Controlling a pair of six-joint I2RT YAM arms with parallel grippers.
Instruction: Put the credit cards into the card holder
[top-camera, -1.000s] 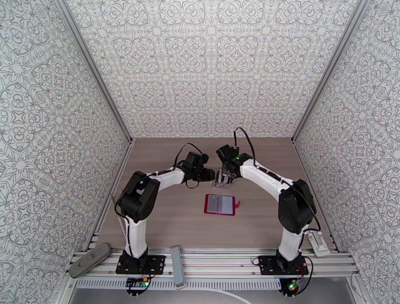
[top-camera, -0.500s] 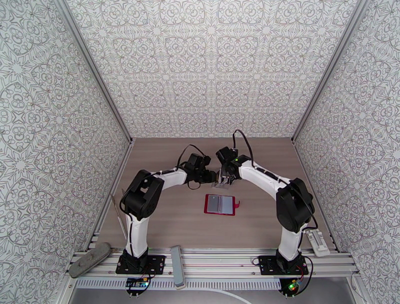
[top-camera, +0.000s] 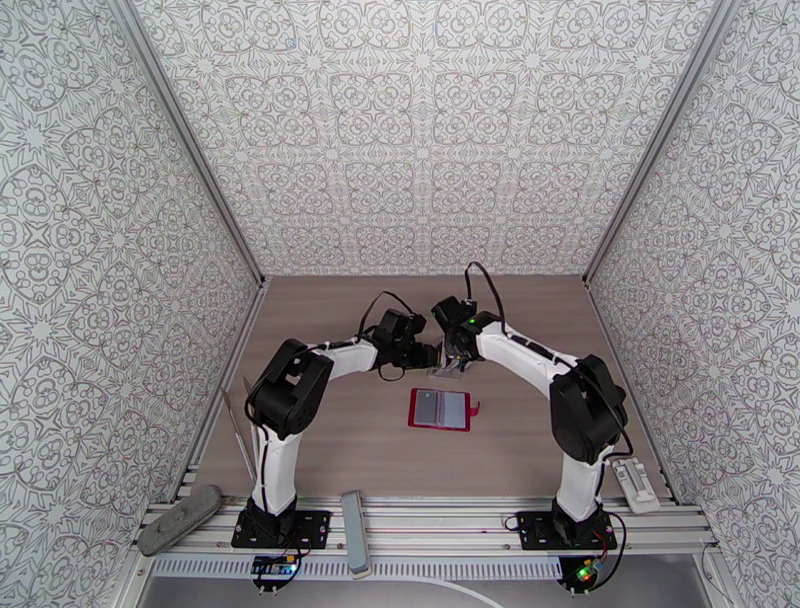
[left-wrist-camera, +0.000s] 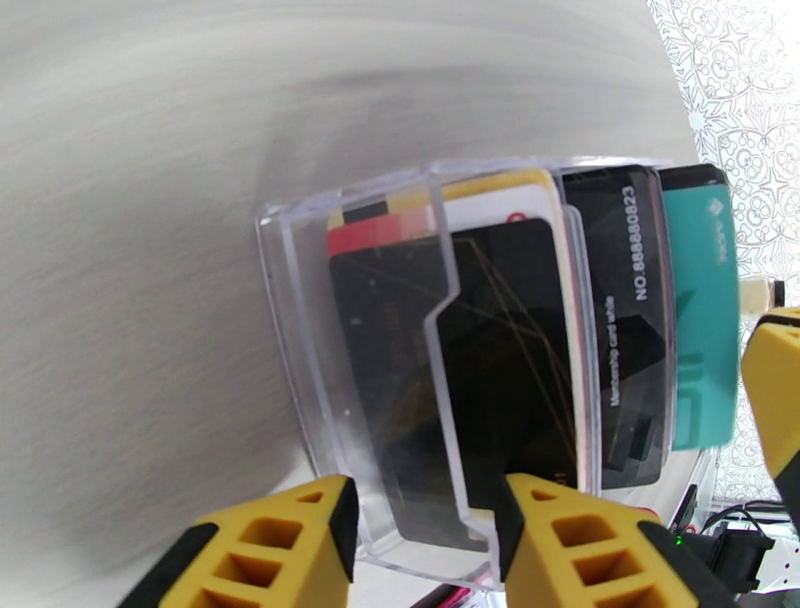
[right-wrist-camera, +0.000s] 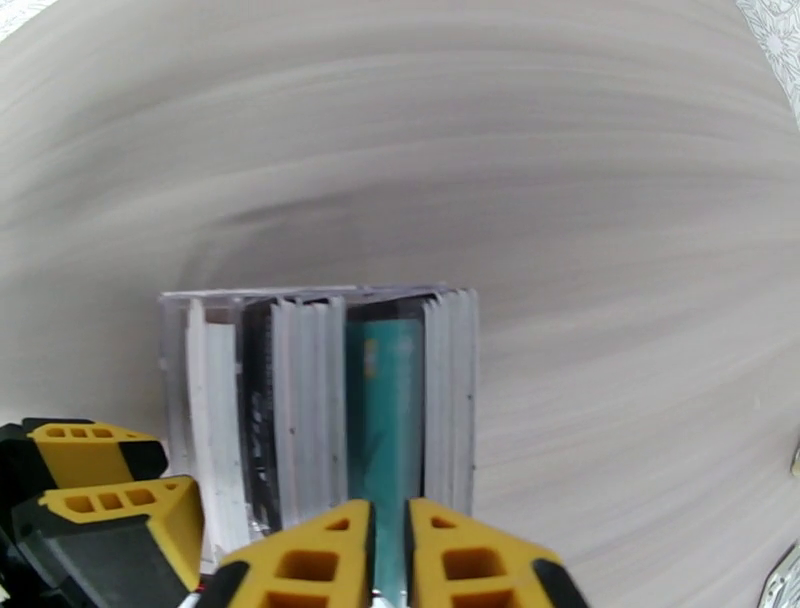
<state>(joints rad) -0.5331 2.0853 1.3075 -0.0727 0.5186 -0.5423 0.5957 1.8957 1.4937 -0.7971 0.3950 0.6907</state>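
Between patterned walls (top-camera: 420, 130), on the wood-grain table (top-camera: 330, 440), a clear stand (left-wrist-camera: 300, 330) is clamped by the left gripper (left-wrist-camera: 425, 500). A teal card (right-wrist-camera: 385, 400) is flanked by the right gripper (right-wrist-camera: 390, 525); whether it is gripped cannot be told. The red wallet (top-camera: 440, 409) is laid open near both.

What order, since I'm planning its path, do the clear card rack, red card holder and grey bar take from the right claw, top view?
1. clear card rack, at the right claw.
2. red card holder, mid-table, toward the bases.
3. grey bar, front rail, left side.

Many cards (left-wrist-camera: 490, 350), one card holder (top-camera: 440, 409), one clear rack (left-wrist-camera: 305, 330).
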